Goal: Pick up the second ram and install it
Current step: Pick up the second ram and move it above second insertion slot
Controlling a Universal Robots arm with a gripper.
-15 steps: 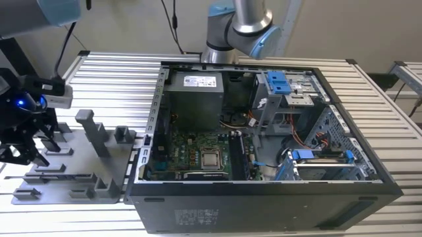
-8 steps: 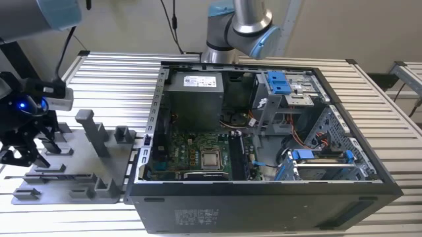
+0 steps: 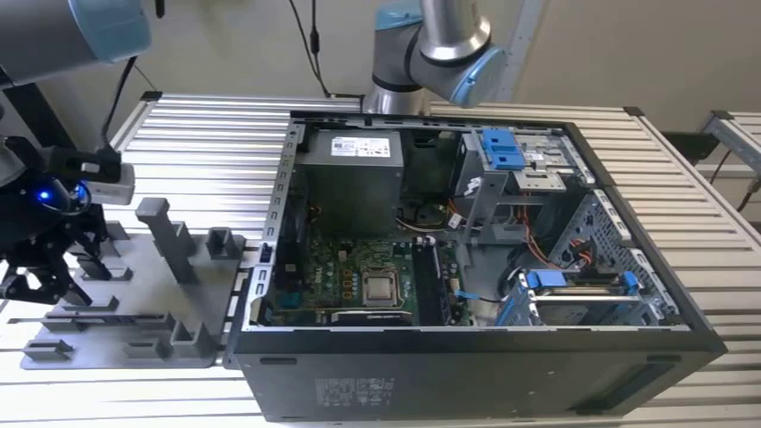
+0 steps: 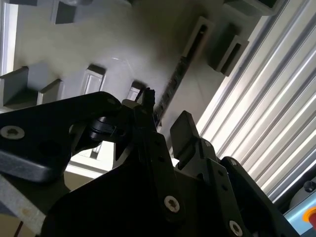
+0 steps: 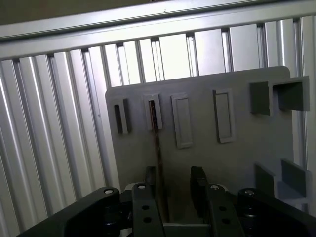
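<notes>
First wrist view | 1 thin near-black memory stick (image 5: 158,148), on edge in 1 of 4 slots (image 5: 181,121) of 1 grey plastic holder plate (image 5: 237,158) | 1 black gripper (image 5: 174,185), 2 fingers (image 5: 197,182) part open, straddling the stick, not clamped | exterior view: 1 open black computer tower (image 3: 476,379) just beside the plate, toward the exterior view's right

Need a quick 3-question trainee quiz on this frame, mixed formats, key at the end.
1. True or false: the gripper is shut on the second ram.
2. The ram stands on edge in: A) the grey fixture plate; B) the computer case; C) the table slats.
3. Fill in: in the first wrist view the ram runs ___ the two fingers.
Key: 1 false, jaws open; 2 A; 3 between.
</notes>
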